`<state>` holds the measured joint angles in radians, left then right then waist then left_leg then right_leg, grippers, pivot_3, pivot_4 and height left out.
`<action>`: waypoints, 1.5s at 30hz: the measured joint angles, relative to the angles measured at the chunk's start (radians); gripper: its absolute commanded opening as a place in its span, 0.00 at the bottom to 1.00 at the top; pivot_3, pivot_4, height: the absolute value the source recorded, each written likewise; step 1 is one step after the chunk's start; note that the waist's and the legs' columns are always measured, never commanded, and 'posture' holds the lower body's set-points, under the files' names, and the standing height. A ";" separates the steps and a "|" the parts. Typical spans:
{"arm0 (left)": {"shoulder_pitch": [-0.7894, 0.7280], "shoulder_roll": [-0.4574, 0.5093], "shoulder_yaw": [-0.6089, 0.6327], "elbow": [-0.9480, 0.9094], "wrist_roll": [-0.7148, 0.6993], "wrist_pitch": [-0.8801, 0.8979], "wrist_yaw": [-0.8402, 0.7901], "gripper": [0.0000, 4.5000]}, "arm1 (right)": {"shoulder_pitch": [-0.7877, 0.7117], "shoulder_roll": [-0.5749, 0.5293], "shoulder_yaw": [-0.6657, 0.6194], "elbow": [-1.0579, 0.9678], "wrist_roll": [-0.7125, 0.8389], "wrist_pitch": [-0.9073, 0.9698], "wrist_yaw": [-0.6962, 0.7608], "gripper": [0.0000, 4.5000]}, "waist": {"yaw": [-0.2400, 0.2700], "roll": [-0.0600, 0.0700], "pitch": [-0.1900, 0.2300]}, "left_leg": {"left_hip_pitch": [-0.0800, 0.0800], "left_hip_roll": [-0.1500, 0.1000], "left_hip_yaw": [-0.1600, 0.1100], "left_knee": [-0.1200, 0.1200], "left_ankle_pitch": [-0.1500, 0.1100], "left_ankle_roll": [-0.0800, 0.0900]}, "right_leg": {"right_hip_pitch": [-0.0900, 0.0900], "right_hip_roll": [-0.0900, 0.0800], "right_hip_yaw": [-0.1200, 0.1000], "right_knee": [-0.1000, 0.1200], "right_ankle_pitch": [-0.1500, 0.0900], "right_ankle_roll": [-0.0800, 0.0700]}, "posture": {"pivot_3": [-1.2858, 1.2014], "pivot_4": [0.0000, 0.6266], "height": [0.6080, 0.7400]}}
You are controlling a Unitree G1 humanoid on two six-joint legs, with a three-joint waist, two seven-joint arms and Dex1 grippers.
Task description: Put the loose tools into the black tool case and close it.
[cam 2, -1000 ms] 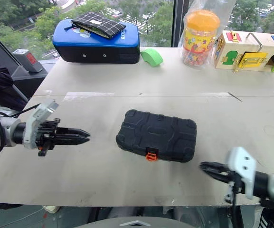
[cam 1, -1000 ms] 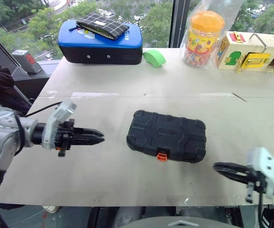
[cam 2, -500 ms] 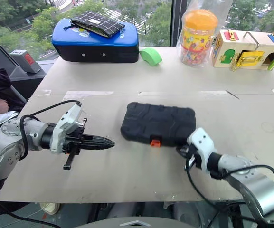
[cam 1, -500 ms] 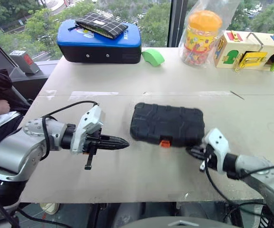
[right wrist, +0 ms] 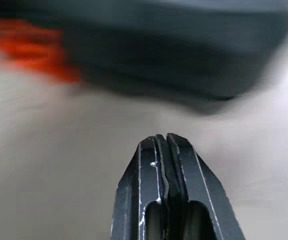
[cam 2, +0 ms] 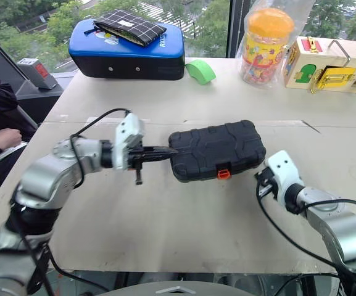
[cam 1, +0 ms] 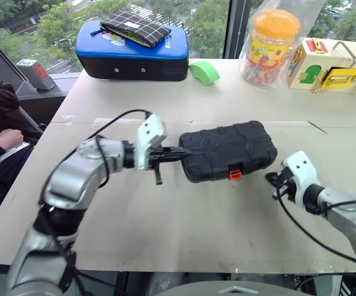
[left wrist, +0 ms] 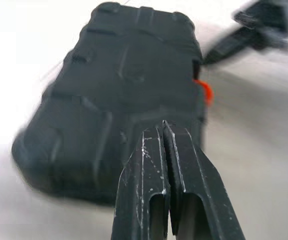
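The black tool case [cam 1: 230,148] lies shut on the table, with its orange latch [cam 1: 234,174] facing the near edge. My left gripper [cam 1: 187,150] is shut and empty, its tips over the case's left end. In the left wrist view the shut fingers [left wrist: 153,165] point along the ribbed lid [left wrist: 129,75]. My right gripper [cam 1: 270,179] is also shut and empty, and sits low by the case's right front corner. Whether it touches the case I cannot tell. The right wrist view looks past its fingertips [right wrist: 176,150] at the case's side [right wrist: 173,55]. The loose tools are out of view.
A blue-topped case [cam 1: 131,52] with a checked pouch on it stands at the back left. A green object [cam 1: 202,73], an orange-lidded jar [cam 1: 270,46] and a wooden latch box [cam 1: 335,65] line the back edge. A person's hand [cam 1: 8,137] rests at the left.
My left gripper has swung right to the case's left end. My right gripper has come forward to the case's right front corner. The case has turned slightly, its right end now farther back.
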<state>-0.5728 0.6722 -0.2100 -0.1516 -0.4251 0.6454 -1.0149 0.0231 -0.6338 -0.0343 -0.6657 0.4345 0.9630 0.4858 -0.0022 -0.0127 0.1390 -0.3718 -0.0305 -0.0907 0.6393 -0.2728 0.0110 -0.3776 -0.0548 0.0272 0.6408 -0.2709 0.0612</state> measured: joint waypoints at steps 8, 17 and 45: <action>-0.132 -0.055 -0.180 0.218 0.154 -0.140 -0.120 0.01 | -0.029 0.116 0.135 -0.005 -0.004 0.032 -0.068 0.00 | -0.009 0.001 -0.005 | 0.004 0.000 0.000 0.004 0.000 0.000 | 0.003 0.001 0.000 0.003 0.000 0.000 | 0.52 0.24 1.00; -0.134 -0.061 -0.180 0.240 0.187 -0.174 -0.149 0.01 | -0.031 0.235 0.188 0.071 -0.056 -0.031 -0.137 0.00 | -0.011 0.000 -0.011 | 0.006 0.000 0.000 0.005 0.000 0.000 | 0.003 0.001 0.001 0.004 0.000 0.000 | 0.52 0.24 1.00; -0.097 -0.056 -0.149 0.200 0.226 -0.169 -0.153 0.01 | -0.045 0.438 0.091 0.138 0.008 -0.054 -0.214 0.00 | -0.018 0.002 -0.011 | 0.008 0.001 0.002 0.004 0.000 0.000 | 0.003 0.002 0.005 0.006 0.000 0.000 | 0.52 0.24 1.00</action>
<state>-0.6698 0.6161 -0.3589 0.0484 -0.1987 0.4764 -1.1675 -0.0214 -0.1959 0.0564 -0.5276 0.4424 0.9085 0.2721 -0.0203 -0.0103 0.1282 -0.3643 -0.0297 -0.0887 0.6431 -0.2729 0.0112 -0.3750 -0.0529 0.0318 0.6473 -0.2710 0.0616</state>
